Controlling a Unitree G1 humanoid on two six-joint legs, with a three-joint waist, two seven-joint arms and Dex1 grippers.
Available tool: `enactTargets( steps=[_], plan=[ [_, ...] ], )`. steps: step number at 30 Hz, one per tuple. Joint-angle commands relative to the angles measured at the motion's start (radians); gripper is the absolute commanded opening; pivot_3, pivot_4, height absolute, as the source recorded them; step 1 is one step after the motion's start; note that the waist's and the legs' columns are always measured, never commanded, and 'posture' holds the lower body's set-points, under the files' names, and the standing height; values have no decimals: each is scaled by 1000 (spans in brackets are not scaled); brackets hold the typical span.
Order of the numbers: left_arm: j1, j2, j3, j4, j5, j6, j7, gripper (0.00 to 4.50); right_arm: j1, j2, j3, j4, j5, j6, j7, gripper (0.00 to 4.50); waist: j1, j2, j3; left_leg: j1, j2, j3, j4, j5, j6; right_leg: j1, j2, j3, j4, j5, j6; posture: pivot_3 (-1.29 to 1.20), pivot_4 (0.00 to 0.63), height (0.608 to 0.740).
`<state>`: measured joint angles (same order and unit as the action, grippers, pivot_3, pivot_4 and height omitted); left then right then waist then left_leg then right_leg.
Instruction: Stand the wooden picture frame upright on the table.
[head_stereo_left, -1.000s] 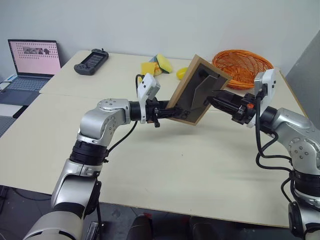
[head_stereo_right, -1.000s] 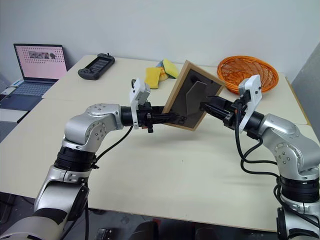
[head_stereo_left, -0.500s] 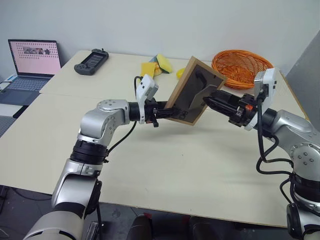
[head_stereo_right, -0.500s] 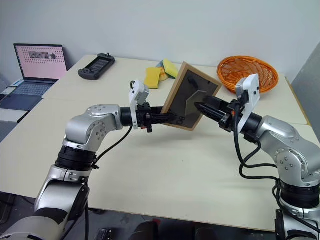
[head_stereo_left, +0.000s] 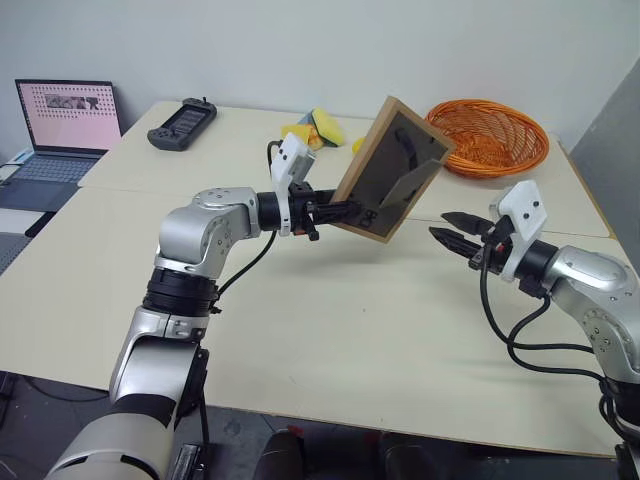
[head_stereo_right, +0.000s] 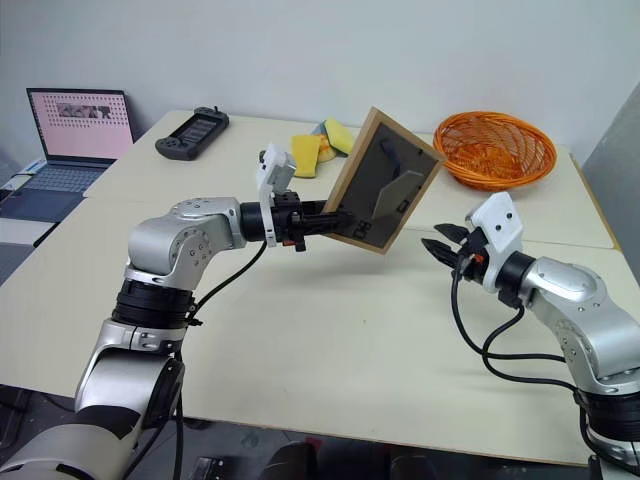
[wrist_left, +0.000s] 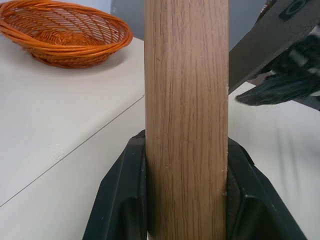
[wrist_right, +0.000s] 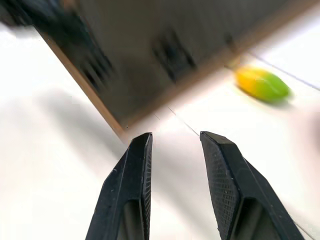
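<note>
left gripper (head_stereo_left: 325, 213) clamps wooden picture frame (head_stereo_left: 392, 167) by its edge, tilted in air above table (head_stereo_left: 330, 330), stand folded out; right gripper (head_stereo_left: 447, 227) empty, fingers apart, just beside; risk: frame tips over when set down if tilted

The frame (head_stereo_left: 392, 168) had a light-wood rim and dark grey-brown back. The table (head_stereo_left: 330, 330) was pale beige. The basket (head_stereo_left: 490, 135) was orange wicker; the sponges (head_stereo_left: 312, 127) yellow and green. The laptop (head_stereo_left: 68, 112) screen glowed pink. The controller (head_stereo_left: 182, 123) was dark grey.
</note>
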<state>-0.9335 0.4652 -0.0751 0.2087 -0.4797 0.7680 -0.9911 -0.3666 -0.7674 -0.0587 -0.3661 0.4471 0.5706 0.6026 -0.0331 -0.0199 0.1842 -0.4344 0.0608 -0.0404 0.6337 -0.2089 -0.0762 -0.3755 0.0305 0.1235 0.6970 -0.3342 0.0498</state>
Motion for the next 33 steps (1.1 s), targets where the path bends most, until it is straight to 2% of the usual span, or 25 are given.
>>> enactTargets(
  steps=[1, 6, 9, 12, 15, 20, 27, 33],
  plan=[
    [-17, 13, 47, -86, -55, 58, 5, 1304, 10, -43, -10, 68, -111, -140, 41, 1615, 0, 0, 0, 0, 0, 0, 0, 0, 0, 0, 0, 0, 0, 0, 0, 0, 150, 740],
    [2, 11, 92, -153, -142, 241, 56, 1304, 18, -123, 50, 259, -421, -578, 7, 1615, 0, 0, 0, 0, 0, 0, 1, 0, 0, 0, 0, 0, 0, 0, 0, 0, 150, 740],
    [-1, -1, 159, -164, -219, 428, 128, 1304, 8, -153, 63, 344, -550, -803, -43, 1615, -1, 0, 0, 0, 0, 0, 1, 0, 0, 0, 0, 0, 0, 0, 0, 0, 150, 740],
    [-12, -13, 225, -154, -278, 586, 191, 1304, -3, -191, 95, 419, -709, -1020, -117, 2366, -3, 0, 0, 0, 0, 0, 2, 0, 0, 0, 0, 0, 1, 0, 0, 0, 150, 740],
    [-26, -46, 319, -133, -318, 786, 261, 1304, -20, -218, 112, 496, -876, -1253, -257, 3178, -2, 0, 0, 0, 0, 0, 5, 0, 0, 1, 0, 0, 1, 0, 0, 0, 150, 740],
    [39, -62, 316, -225, -429, 846, 325, 1304, -77, -185, 154, 544, -1061, -1380, -392, 4193, -4, 0, 0, 0, 0, 0, 7, 2, -4, 2, -1, 0, 2, 0, 0, 0, 150, 740],
    [34, -53, 304, -118, -625, 846, 486, 1304, -169, -108, 211, 595, -1229, -1475, -571, 4193, -6, 0, 0, 1, 0, 0, 10, 3, -5, 2, -1, 1, 8, 0, 0, 0, 150, 740],
    [41, 0, 283, -51, -791, 846, 609, 1304, -223, -100, 224, 652, -1285, -1477, -656, 4193, -8, 0, 0, 2, -2, 0, 11, 3, -5, 1, -3, 1, 13, 0, 0, 0, 150, 740]
  ],
)
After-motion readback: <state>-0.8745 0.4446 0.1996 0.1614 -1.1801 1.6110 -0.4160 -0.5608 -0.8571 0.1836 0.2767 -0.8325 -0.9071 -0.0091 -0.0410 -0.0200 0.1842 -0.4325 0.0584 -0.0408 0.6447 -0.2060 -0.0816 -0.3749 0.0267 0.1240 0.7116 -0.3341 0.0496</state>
